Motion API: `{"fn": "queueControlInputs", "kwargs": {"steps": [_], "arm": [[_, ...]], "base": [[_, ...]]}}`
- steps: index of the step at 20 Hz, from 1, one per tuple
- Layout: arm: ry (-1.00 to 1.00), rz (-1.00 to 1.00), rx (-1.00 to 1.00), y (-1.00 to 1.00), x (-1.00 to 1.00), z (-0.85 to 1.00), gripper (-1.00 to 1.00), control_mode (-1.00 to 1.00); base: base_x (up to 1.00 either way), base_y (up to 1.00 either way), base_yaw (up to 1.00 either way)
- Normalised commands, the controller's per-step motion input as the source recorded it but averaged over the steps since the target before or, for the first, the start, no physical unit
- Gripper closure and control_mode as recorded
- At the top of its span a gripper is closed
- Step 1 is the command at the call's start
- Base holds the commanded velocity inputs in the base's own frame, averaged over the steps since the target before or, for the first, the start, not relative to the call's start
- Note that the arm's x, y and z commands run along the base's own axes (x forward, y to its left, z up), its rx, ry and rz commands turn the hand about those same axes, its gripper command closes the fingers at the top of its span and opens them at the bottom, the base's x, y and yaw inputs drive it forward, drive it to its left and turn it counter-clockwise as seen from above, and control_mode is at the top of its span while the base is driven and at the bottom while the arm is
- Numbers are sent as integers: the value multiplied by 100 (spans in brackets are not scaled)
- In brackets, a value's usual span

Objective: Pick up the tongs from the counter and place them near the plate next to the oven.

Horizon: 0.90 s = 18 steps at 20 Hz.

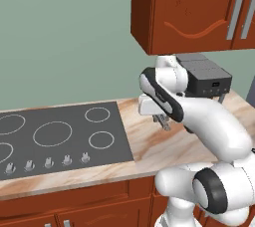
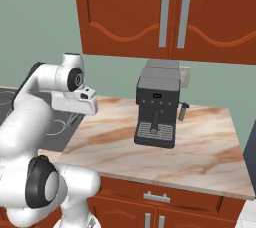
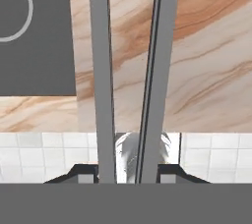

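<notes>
Your claw (image 3: 127, 178) was clamped on the tongs (image 3: 129, 75), one dark fingertip (image 3: 83, 174) at each outer side of the two grey arms. In your hand view the tongs ran lengthwise straight away from the claw, the arms close together at the fingers and spreading slightly toward their far tips. Beyond them lay the counter (image 3: 211, 61), with the dark cooktop (image 3: 37, 46) off to the claw's left. In your left base view the claw (image 1: 162, 121) hung well above the counter (image 1: 149, 144), beside the cooktop (image 1: 60, 139). The coffee machine (image 2: 157, 103) stood well apart.
</notes>
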Motion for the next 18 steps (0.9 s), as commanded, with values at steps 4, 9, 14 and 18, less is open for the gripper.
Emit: {"fn": "queueControlInputs", "kwargs": {"steps": [4, 9, 14, 18], "arm": [[-4, -7, -7, -35, -61, 100, 100, -100], [-12, 0, -2, -59, -48, 88, 100, -100], [-5, 6, -2, -16, -35, 42, 100, -100], [1, 1, 0, -6, -54, -3, 100, -100]], "base": [[0, 0, 0], [0, 0, 0], [0, 0, 0], [0, 0, 0]]}}
